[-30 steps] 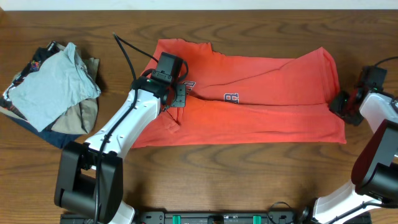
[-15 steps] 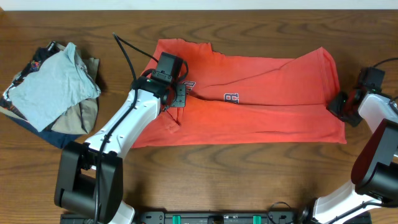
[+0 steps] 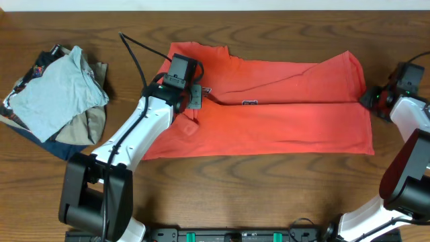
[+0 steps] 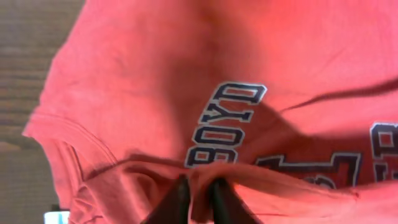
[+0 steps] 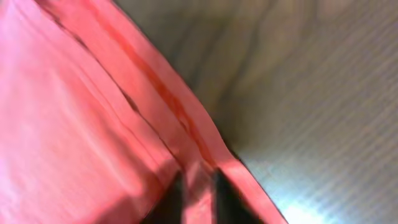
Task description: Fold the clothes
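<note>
Overhead, we see the left arm (image 3: 134,134) slanting up from lower left, the left gripper (image 3: 195,96) on the red-orange T-shirt (image 3: 289,124) spread mid-frame over the wooden table (image 3: 269,195), and the right gripper (image 3: 371,99) at its right edge. In the left wrist view, its fingers (image 4: 179,199) pinch a raised fold; in the right wrist view, the fingers (image 5: 173,196) pinch the hem

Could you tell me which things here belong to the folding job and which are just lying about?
Job: red-orange T-shirt, pinched by left gripper and right gripper.
Lying about: grey T-shirt, tan garment, navy garment, piled together.
</note>
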Motion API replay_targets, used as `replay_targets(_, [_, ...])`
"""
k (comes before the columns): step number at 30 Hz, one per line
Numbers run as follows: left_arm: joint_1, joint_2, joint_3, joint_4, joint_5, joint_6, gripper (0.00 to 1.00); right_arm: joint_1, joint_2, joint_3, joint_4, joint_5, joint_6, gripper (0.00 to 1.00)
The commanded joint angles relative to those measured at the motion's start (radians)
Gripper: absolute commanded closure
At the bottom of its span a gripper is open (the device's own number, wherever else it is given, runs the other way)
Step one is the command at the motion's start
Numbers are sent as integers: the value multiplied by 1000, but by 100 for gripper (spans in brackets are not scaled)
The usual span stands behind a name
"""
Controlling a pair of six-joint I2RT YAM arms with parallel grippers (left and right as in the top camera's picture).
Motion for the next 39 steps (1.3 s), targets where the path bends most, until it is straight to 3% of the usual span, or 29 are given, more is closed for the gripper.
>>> replay_targets(1, [2, -3, 7, -7, -53, -9, 62, 5, 5, 28, 1, -28, -2, 68])
replay_targets(4, [6, -3, 7, -59, -58, -8, 53, 5, 5, 28, -47, -24, -50, 67])
replay_targets(13, [89, -1, -3, -282, -232, -32, 52, 0, 5, 25, -314, -28, -179, 72])
replay_targets(16, [135, 1, -32, -282, -195, -100, 53, 7, 5, 22, -357, -32, -187, 74])
replay_targets(20, [171, 2, -105, -229, -41, -103, 58, 19, 5, 12, -365, -42, -224, 78])
replay_targets(26, [175, 2, -222, -165, -16, -103, 59, 24, 5, 1, -378, -41, -241, 81])
replay_targets(35, [177, 2, -370, -100, -13, -145, 58, 24, 5, -68, -380, -13, -249, 75])
replay_targets(39, [177, 2, -404, -127, 56, -148, 58, 23, 5, -92, -420, 71, -209, 74])
